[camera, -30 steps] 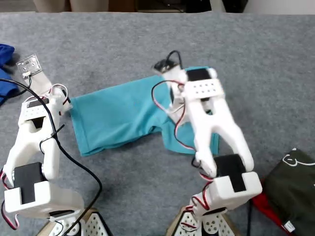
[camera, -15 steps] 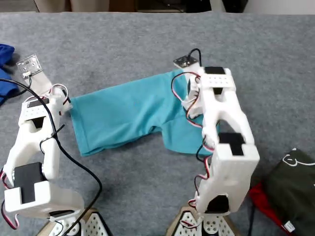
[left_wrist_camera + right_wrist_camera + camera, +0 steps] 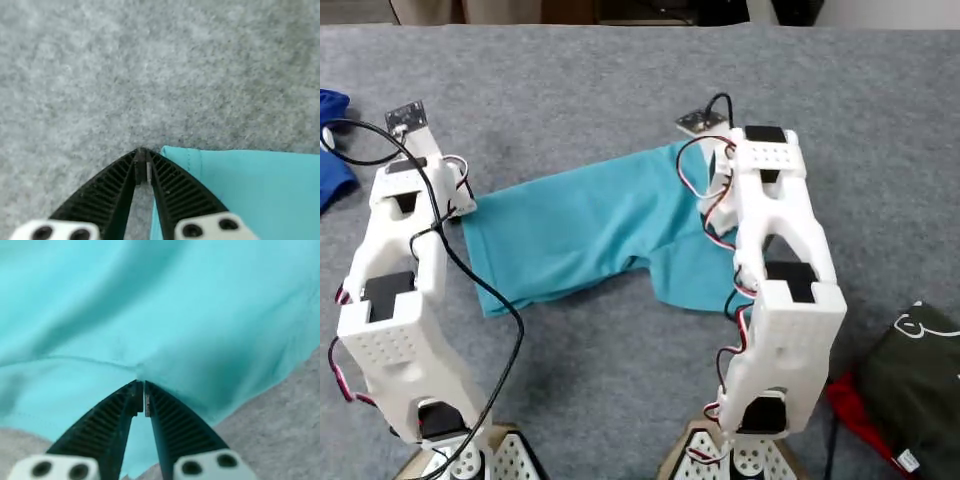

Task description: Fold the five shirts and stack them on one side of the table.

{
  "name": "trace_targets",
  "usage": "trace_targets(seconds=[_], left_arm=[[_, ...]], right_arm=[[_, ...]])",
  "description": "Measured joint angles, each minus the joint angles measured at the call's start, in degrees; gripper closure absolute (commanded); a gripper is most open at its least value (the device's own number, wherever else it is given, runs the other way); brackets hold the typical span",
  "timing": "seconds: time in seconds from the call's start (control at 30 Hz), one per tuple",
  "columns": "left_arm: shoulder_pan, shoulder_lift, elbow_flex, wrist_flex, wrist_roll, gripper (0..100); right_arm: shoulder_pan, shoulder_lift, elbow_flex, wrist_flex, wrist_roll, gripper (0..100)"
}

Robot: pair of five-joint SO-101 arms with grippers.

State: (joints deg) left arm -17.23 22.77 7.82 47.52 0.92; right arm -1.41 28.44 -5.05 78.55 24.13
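Two arms stretch forward. The left gripper (image 3: 142,167), closed, touches the grey felt surface (image 3: 570,90) just beside a corner of the half-folded teal cloth shirt (image 3: 580,230). The right gripper (image 3: 140,397), closed, rests on the shirt near its edge. Bare surface lies beyond.

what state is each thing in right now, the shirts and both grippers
teal shirt: folded in half lengthwise
left gripper: jaws shut, tips beside the teal shirt's corner
right gripper: jaws shut on a pinch of the teal shirt
dark green shirt: folded, lying over a red cloth
blue shirt: bunched up
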Motion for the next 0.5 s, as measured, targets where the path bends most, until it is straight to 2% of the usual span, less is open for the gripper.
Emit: trace_targets(seconds=[0.17, 0.37, 0.5], left_arm=[[-0.5, -5.7, 4.6, -1.1, 0.2, 98], [-0.5, -24.6, 12.7, -1.1, 0.2, 98], [4.0, -31.7, 20.4, -1.0, 0.3, 98]], right_arm=[[-0.1, -5.1, 0.0, 3.0, 0.0, 97.7], [-0.1, -8.7, 0.0, 4.3, 0.4, 97.7], [-0.1, -8.2, 0.0, 3.9, 0.4, 97.7]])
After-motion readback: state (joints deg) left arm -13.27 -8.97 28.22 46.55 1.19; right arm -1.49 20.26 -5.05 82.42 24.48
